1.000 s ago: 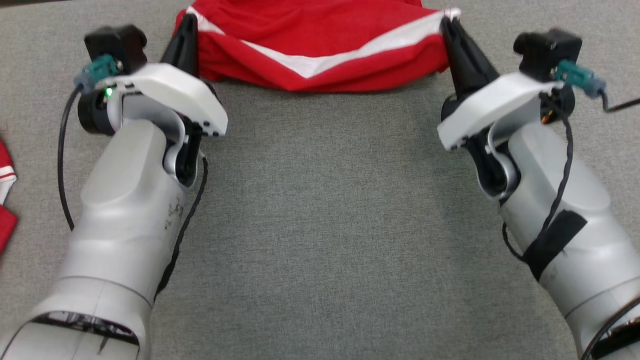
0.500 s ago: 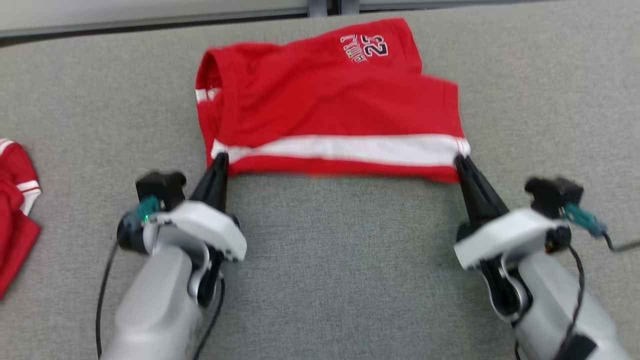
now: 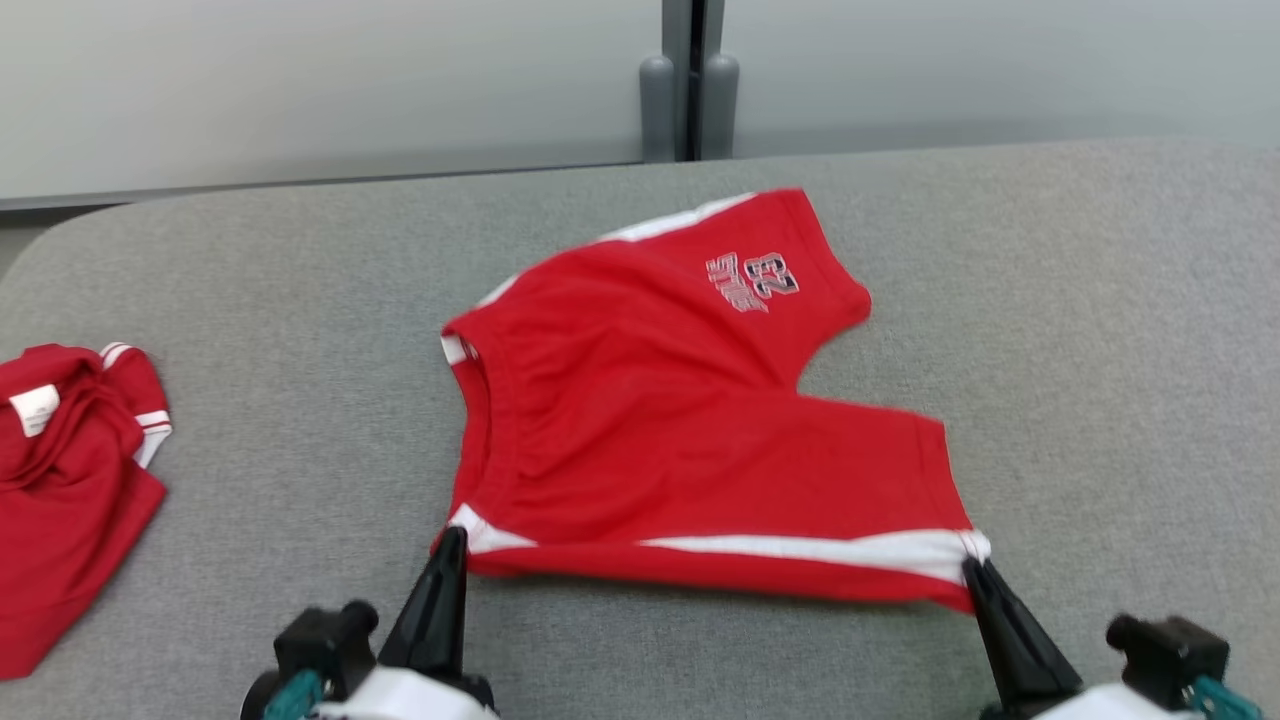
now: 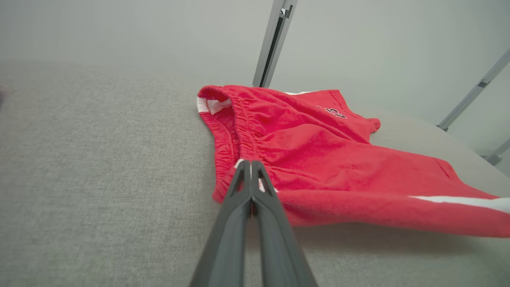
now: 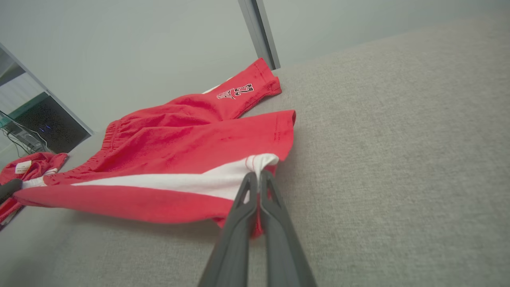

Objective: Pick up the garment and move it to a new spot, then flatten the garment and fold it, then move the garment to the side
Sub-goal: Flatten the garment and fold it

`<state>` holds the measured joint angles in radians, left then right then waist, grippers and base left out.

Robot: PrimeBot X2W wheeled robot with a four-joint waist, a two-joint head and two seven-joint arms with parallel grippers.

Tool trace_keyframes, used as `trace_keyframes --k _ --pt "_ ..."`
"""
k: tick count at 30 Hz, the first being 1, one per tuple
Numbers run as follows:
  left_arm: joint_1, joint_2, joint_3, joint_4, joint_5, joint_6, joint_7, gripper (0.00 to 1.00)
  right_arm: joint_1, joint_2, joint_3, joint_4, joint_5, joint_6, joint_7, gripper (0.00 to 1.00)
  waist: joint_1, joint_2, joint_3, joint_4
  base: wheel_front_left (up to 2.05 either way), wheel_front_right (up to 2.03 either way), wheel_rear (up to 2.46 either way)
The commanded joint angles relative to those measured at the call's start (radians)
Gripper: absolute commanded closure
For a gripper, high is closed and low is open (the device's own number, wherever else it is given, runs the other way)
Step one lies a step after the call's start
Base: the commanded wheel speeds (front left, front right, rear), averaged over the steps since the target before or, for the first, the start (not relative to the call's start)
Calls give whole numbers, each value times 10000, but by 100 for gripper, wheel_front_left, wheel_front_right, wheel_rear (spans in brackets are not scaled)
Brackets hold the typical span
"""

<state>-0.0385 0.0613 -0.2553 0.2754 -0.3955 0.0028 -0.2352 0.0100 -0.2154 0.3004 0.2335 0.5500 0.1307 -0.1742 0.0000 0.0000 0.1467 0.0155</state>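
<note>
While the red jersey shorts with white side stripes point(image 3: 680, 430) lie spread on the grey fabric surface point(image 3: 1080, 320), near corners are pinched in clenched jaws of left gripper point(image 3: 455, 540) and right gripper point(image 3: 972, 572). Relocation judged done; flattening under way; folding, setting aside remain.

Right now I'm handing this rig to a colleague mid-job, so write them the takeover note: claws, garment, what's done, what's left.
Left claw: shut on the red shorts at the waistband corner.
Right claw: shut on the leg-hem corner, at the white stripe.
Shorts: spread across the table, far leg lying flat, near edge held just off the surface. A second red garment lies bunched at the left.
Done: pick-up and move, apparently.
Left: lay down, flatten, fold, move aside.
</note>
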Motion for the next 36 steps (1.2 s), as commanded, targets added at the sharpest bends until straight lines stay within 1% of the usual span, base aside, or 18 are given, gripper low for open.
trace_keyframes --k 1,6,7,9,13,17,20,24,25,31,36 --pt "351 134 -18 -461 114 132 165 100 388 19 -190 -357 -152 1 237 100 0 0 -216 157 0 0 0" --pt "1847 304 -174 -2510 98 684 1060 100 2086 346 -1083 -2009 -678 1 1408 100 0 0 -486 317 0 0 0" --pt "2285 375 -273 -3168 140 839 1407 100 2581 487 -1378 -2627 -873 1 1827 100 0 0 -574 368 0 0 0" --pt "2552 452 -302 -3722 169 980 1681 100 2951 633 -1647 -3119 -1024 1 2222 100 0 0 -630 400 0 0 0" --pt "2731 531 -301 -4171 99 1095 2007 100 3198 862 -2026 -3697 -1203 1 2762 100 0 0 -675 434 0 0 0" --pt "2460 588 -213 -4132 0 1139 2198 100 2997 939 -2208 -3887 -1347 1 2988 100 0 0 -564 477 0 0 0" --pt "2130 599 -104 -3948 -49 1135 2219 100 2485 835 -2217 -3844 -1426 1 2959 100 0 0 -333 475 0 0 0" --pt "1384 624 7 -3603 -169 963 2228 100 1283 584 -2052 -3473 -1424 1 2859 100 0 0 229 489 0 0 0" --pt "1384 624 7 -3603 -169 963 2228 100 1283 584 -2052 -3473 -1424 1 2859 100 0 0 229 489 0 0 0" --pt "-409 509 145 -2901 -683 459 2297 100 -1363 -95 -1692 -2475 -1277 1 2823 100 0 0 1551 687 0 0 0" --pt "-2267 380 241 -1830 -888 127 2106 100 -3732 -595 -1269 -1122 -927 1 2728 100 0 0 2437 936 0 0 0"
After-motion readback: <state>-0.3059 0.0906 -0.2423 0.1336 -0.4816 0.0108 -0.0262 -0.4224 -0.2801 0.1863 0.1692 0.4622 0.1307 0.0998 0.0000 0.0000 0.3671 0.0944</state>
